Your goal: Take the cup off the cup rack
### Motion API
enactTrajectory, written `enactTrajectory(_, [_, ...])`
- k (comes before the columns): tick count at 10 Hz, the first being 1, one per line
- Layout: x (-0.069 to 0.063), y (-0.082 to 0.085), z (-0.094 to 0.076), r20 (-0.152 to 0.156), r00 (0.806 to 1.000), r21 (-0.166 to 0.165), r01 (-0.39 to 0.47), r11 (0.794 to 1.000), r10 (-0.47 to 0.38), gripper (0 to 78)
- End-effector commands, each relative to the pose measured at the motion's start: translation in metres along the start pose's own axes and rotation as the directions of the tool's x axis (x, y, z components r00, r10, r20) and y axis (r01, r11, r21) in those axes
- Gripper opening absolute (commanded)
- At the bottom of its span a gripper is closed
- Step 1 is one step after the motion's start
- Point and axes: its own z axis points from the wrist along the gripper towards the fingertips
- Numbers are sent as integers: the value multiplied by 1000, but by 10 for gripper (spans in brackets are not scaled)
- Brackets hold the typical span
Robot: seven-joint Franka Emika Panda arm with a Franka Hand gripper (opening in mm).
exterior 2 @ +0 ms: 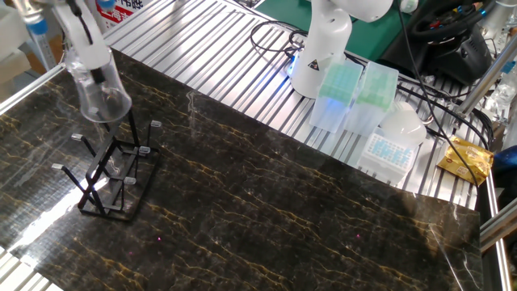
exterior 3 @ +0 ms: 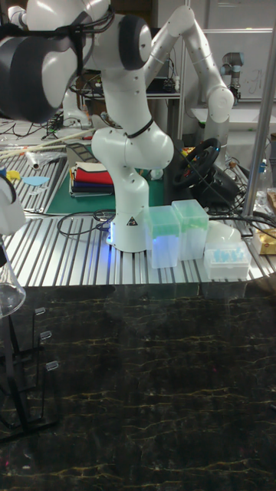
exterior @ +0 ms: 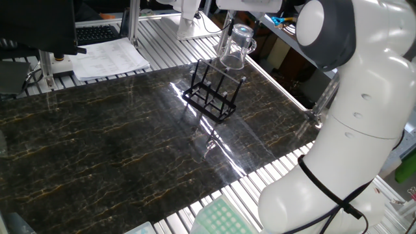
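The clear glass cup (exterior 2: 98,87) hangs tilted in the air, mouth downward, just above the upright pegs of the black wire cup rack (exterior 2: 111,174). My gripper (exterior 2: 87,56) is shut on the cup's upper part, coming down from the top left. In one fixed view the cup (exterior: 235,49) floats over the far end of the rack (exterior: 210,96); the gripper's body is cut off by the top edge. The tall fixed view shows only a sliver of the cup (exterior 3: 6,293) at the left edge, above the rack (exterior 3: 27,368).
The rack stands on a dark marbled mat (exterior 2: 266,218). Behind it, on the ribbed metal table, are the robot base (exterior 2: 319,48), green pipette-tip boxes (exterior 2: 355,93) and a yellow packet (exterior 2: 467,158). Papers (exterior: 107,60) and a keyboard lie beyond the mat.
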Motion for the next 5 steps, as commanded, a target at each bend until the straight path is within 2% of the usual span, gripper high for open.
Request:
enactTrajectory(1, [3, 6, -1, 4, 1000, 3, -12, 1000, 12, 12])
enactTrajectory(5, [5, 9, 1, -4, 999, 8, -47, 999, 47, 12])
